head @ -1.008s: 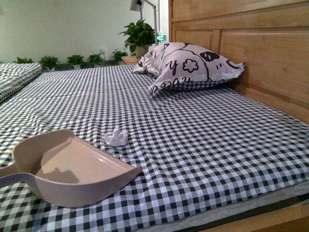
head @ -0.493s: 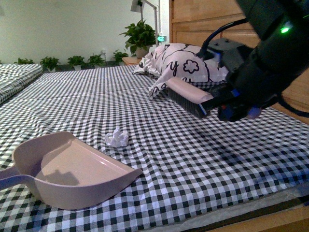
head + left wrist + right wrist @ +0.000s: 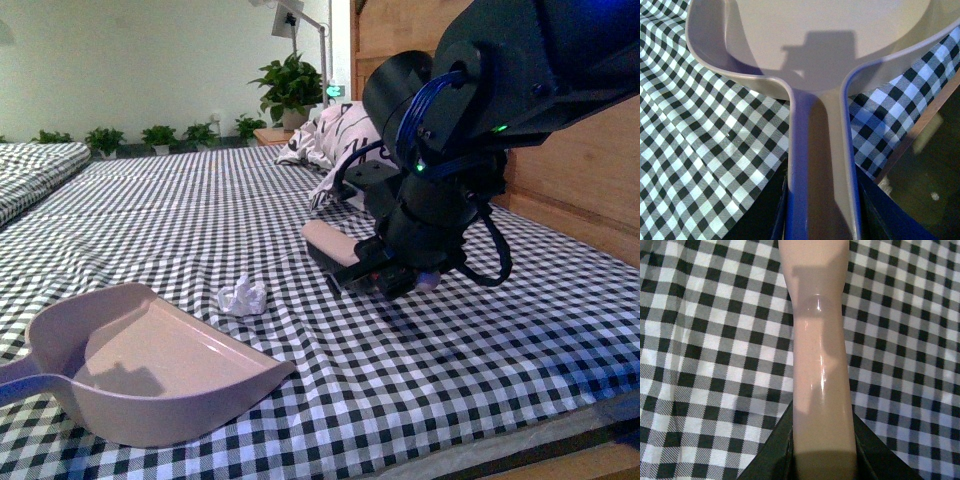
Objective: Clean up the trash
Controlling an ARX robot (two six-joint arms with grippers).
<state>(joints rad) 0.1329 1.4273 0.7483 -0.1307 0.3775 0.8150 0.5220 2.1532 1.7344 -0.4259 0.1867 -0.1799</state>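
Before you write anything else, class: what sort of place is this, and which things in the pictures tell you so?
Most likely a bedroom. A checked bed sheet covers a wide mattress, a printed pillow lies against a wooden headboard, and potted plants stand by the far wall.

The right arm [image 3: 470, 130] has dropped low over the bed. Its brush [image 3: 335, 250] has come down from beside the pillow [image 3: 335, 130] to near the trash [image 3: 243, 297].

Bulky black arm [image 3: 470, 130], blue cables
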